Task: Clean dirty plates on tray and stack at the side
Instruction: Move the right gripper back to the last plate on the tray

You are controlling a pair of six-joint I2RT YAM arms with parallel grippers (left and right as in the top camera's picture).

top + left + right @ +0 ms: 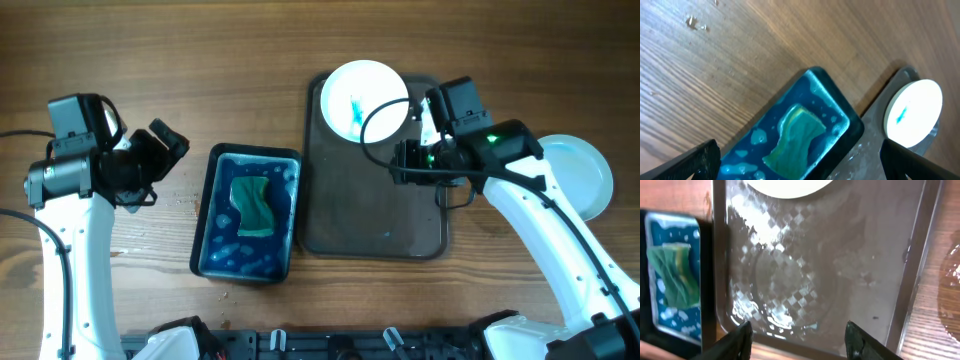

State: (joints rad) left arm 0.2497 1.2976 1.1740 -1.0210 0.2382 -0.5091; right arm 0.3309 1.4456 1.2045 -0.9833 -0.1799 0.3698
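Note:
A white plate [362, 99] with a blue smear lies at the far end of the dark tray [345, 215]. It also shows in the left wrist view [914, 113] and at the top of the right wrist view [790, 186]. A green sponge [254, 206] sits in the blue water basin [212, 215]. A clean white plate [582, 175] lies on the table right of the tray. My left gripper [165, 150] is open and empty, left of the basin. My right gripper [405, 165] is open and empty above the tray's right part [865, 255].
The sponge [795, 137] and basin [837, 107] fill the lower left wrist view, with crumbs [692, 22] on the wood. The basin [670, 280] also shows left in the right wrist view. Bare wooden table lies beyond the tray.

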